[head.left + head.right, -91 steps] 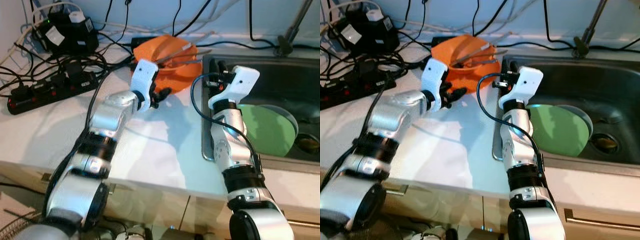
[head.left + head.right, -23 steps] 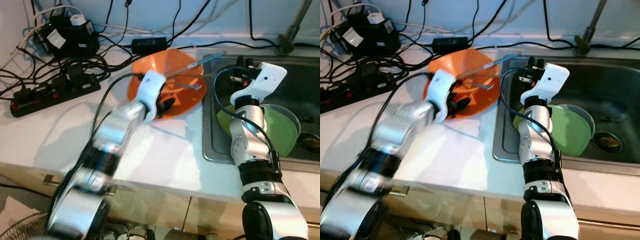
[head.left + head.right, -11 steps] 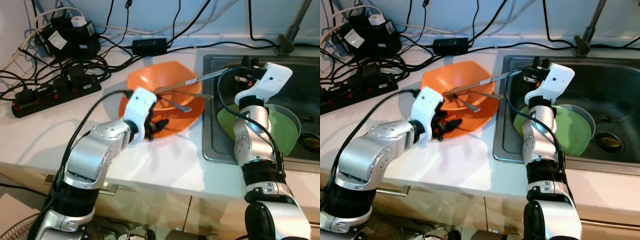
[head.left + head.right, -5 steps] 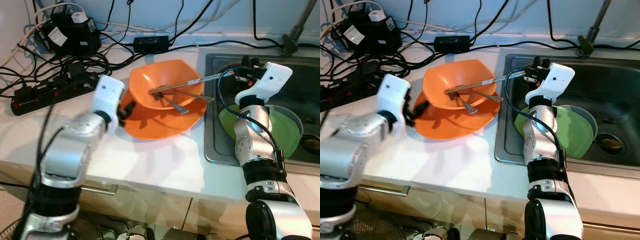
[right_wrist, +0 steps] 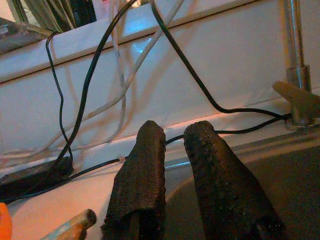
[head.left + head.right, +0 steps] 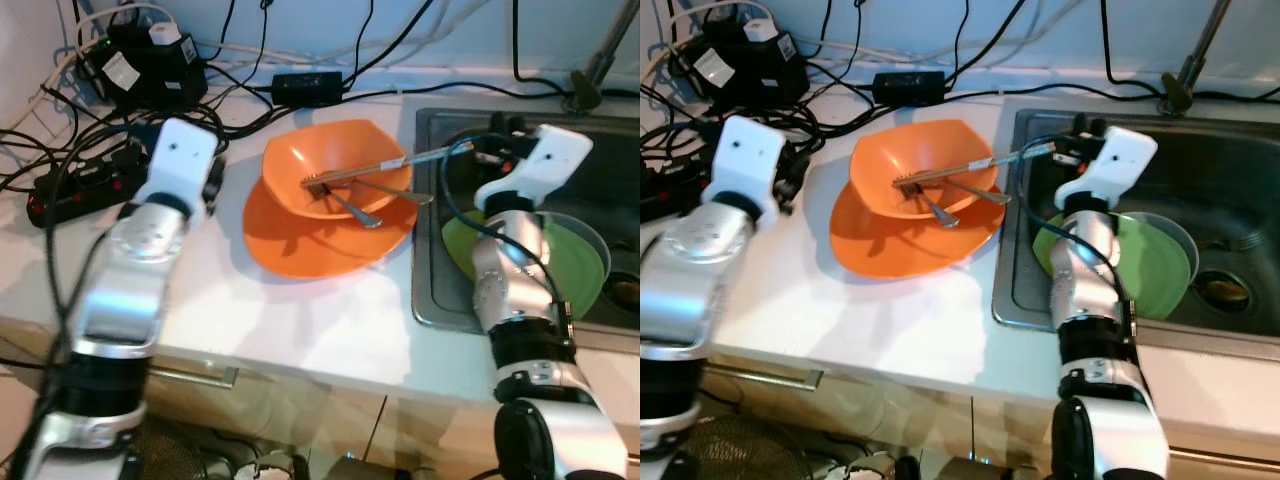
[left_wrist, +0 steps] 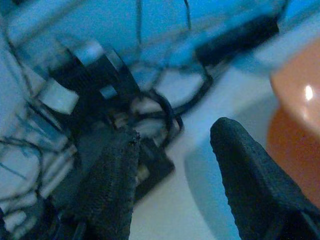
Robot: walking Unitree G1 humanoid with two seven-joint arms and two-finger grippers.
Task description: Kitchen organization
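The orange bowl (image 6: pixel 333 178) with its utensils (image 6: pixel 352 190) sits stacked on the orange plate (image 6: pixel 300 245) by the bench's sink edge, left gripper (image 7: pixel 172 165) released alongside, right gripper (image 5: pixel 172 175) nearly clenched, empty.

Power strip (image 6: pixel 75 185): on my counter's left, tangled in black cables.
Power brick (image 6: pixel 308 84): by the back wall.
Faucet (image 6: pixel 1185 60): behind the sink.
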